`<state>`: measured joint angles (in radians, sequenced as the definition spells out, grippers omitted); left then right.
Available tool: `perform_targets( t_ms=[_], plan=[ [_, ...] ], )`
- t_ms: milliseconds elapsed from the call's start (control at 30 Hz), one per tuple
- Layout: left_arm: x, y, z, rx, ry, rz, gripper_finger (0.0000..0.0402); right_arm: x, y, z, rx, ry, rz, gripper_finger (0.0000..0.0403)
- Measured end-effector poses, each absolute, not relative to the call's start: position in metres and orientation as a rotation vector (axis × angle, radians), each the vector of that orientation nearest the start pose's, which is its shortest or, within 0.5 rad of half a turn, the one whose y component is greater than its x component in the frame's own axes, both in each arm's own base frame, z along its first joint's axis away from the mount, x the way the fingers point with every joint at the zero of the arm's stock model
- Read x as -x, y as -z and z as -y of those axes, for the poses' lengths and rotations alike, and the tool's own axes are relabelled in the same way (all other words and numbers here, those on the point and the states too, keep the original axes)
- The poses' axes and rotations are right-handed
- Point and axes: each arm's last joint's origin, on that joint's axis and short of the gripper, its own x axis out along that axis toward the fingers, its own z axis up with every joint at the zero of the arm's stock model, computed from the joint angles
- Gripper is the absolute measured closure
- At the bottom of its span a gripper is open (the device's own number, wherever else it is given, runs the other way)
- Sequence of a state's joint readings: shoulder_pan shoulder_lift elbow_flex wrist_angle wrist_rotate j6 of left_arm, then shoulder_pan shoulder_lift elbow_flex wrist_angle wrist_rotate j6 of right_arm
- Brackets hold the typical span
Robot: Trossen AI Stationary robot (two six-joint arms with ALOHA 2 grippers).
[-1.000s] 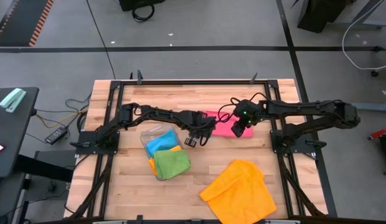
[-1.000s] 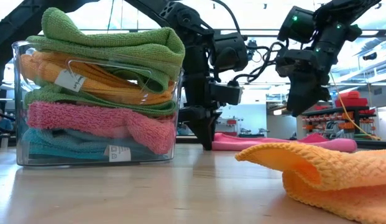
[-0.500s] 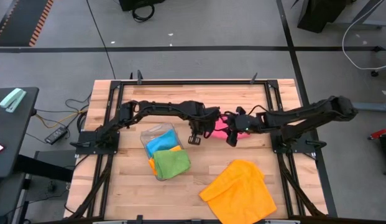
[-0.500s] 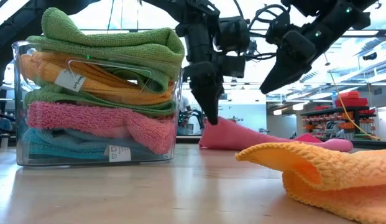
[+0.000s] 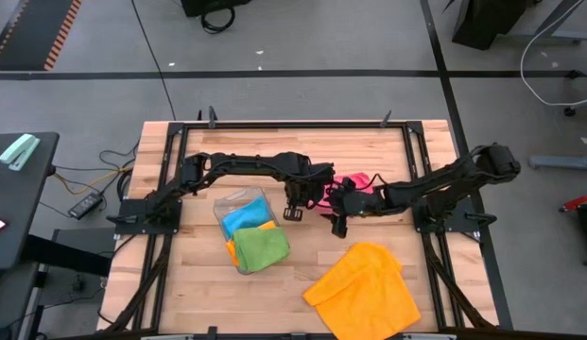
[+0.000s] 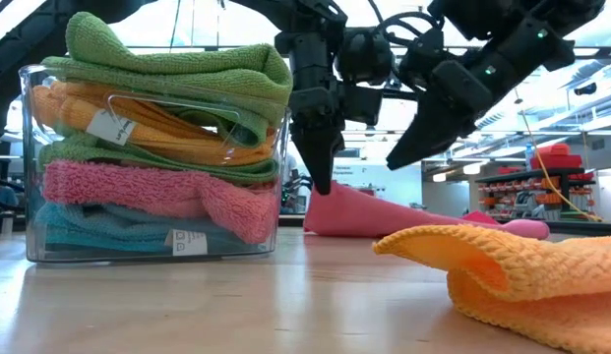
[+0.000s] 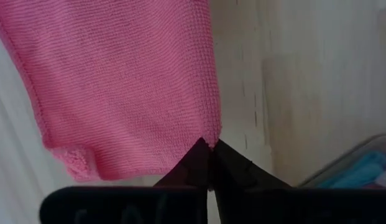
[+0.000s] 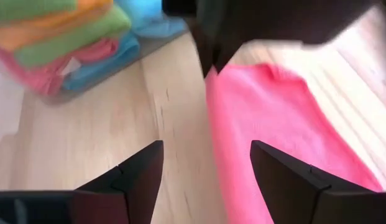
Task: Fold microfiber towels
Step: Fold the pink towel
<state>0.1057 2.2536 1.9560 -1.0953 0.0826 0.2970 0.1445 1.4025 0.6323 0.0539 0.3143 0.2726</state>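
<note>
from above, the pink microfiber towel (image 5: 354, 187) lies bunched mid-table between the left gripper (image 5: 295, 209) and right gripper (image 5: 337, 225), with an orange towel (image 5: 364, 289) spread nearer the front edge and a clear tray (image 5: 248, 229) of folded towels just beside the left gripper. at table height, the left gripper (image 6: 323, 175) lifts a corner of the pink towel (image 6: 384, 213). the left wrist view shows its fingers (image 7: 194, 165) clenched on the towel's corner (image 7: 124, 81). the right wrist view shows the right gripper (image 8: 205, 177) spread wide, holding nothing.
</note>
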Motion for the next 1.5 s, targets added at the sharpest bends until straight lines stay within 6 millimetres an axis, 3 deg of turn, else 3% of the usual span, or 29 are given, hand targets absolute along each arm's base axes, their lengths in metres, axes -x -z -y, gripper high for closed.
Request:
perform_targets(
  t_ms=[267, 433, 667, 867, 1000, 1333, 1500],
  plan=[
    [-0.452, -0.202, -0.043, -0.07, 0.206, -1.37, 0.0393, -0.246, -0.18, -0.047, -0.054, 0.208, -0.741, 0.0166],
    [-0.453, -0.211, -0.044, -0.003, 0.183, -1.321, 0.038, -0.244, -0.174, -0.059, 0.068, 0.274, -0.733, 0.0174],
    [-0.455, -0.221, -0.044, 0.07, 0.173, -1.261, 0.0394, -0.256, -0.178, -0.056, 0.211, 0.275, -0.645, 0.0175],
    [-0.46, -0.228, -0.044, 0.068, 0.168, -1.2, 0.0376, -0.268, -0.167, -0.047, 0.211, 0.28, -0.643, 0.0176],
    [-0.46, -0.228, -0.044, 0.073, 0.168, -1.198, 0.0388, -0.276, -0.162, -0.048, 0.266, 0.27, -0.649, 0.018],
    [-0.465, -0.229, -0.043, 0.127, 0.171, -1.151, 0.0376, -0.285, -0.154, -0.047, 0.313, 0.305, -0.646, 0.0226],
    [-0.466, -0.23, -0.043, 0.129, 0.178, -1.138, 0.0393, -0.285, -0.157, -0.043, 0.307, 0.329, -0.632, 0.0264]
  ],
)
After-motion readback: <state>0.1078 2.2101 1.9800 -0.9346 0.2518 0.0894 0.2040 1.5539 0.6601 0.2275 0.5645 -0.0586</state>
